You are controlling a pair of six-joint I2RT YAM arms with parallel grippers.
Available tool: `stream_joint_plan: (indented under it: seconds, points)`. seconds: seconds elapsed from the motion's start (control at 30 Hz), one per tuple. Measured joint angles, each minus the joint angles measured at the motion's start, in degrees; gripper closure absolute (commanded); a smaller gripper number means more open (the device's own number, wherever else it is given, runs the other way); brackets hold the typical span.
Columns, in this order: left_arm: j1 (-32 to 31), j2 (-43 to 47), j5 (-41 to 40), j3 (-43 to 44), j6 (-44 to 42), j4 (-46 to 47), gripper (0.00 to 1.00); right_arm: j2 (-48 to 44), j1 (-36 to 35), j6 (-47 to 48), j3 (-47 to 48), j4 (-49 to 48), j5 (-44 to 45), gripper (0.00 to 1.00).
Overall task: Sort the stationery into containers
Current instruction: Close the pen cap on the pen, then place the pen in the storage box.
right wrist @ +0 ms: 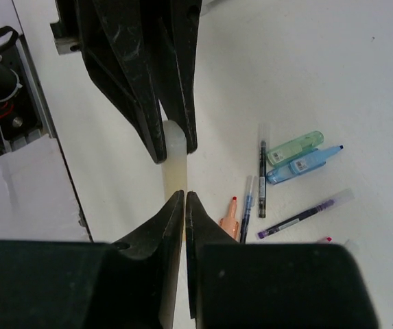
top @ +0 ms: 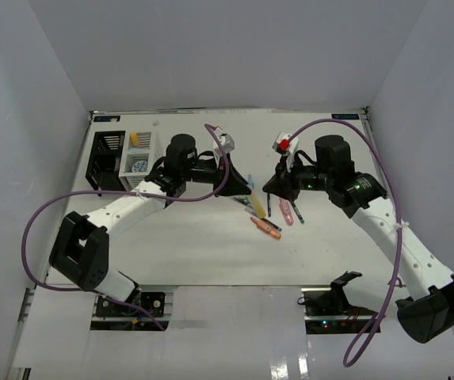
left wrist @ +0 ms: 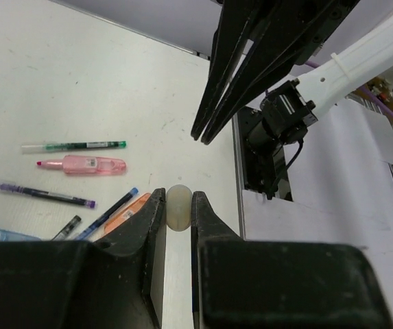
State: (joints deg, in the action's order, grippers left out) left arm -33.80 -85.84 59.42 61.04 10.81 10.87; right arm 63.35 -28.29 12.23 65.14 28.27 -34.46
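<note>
Top external view: black container (top: 104, 162) and white container (top: 138, 157) stand far left on the desk (top: 195, 253).
Left fingers (left wrist: 156, 221): squeezing a yellow marker (left wrist: 177, 208) by its end, near the middle.
Right fingers (right wrist: 167, 218): closed, near the marker, holding nothing I can see.
Tip: hold tight, carry it left, let go right over a container.
Desk: white, flat, pens (top: 270, 207) lying in the middle.
Room: plain pale walls (top: 211, 55).

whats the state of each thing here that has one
left end effector: shut on yellow marker
right end effector: shut, empty
pink marker: lying on table
white organizer: upright, tape roll inside
black organizer: upright
</note>
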Motion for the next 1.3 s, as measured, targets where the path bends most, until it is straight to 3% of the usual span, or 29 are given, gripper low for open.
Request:
stream_joint_plan:
  seconds: [0.03,0.07,0.17,0.37,0.5,0.83,1.3]
  points:
    - [0.4,0.3,-0.6,-0.7,0.3,0.4,1.0,-0.1,0.0,0.0,-0.6,-0.1,0.2,0.82]
    - [0.9,0.7,-1.3,-1.8,0.9,1.4,1.0,-0.4,0.0,-0.2,-1.4,-0.1,0.5,0.66]
    - [2.5,3.1,-3.7,-6.1,3.3,4.8,1.0,-1.5,0.0,-0.9,-4.0,0.2,1.2,0.35]
    - [5.0,9.9,-11.3,-14.8,10.6,15.8,1.0,-4.2,0.0,-3.0,-6.1,-0.3,1.2,0.02]
    - [5.8,13.4,-16.2,-18.9,16.0,25.6,1.0,-5.5,0.2,-4.9,-6.9,-4.4,0.9,0.09]
    - [7.1,16.3,-22.1,-24.6,30.1,47.0,1.0,-4.4,4.9,-13.5,-8.8,-19.4,-3.8,0.09]
    - [7.2,15.8,-22.1,-25.3,37.6,59.0,1.0,2.0,8.0,-24.2,-9.9,-36.6,-17.9,0.06]
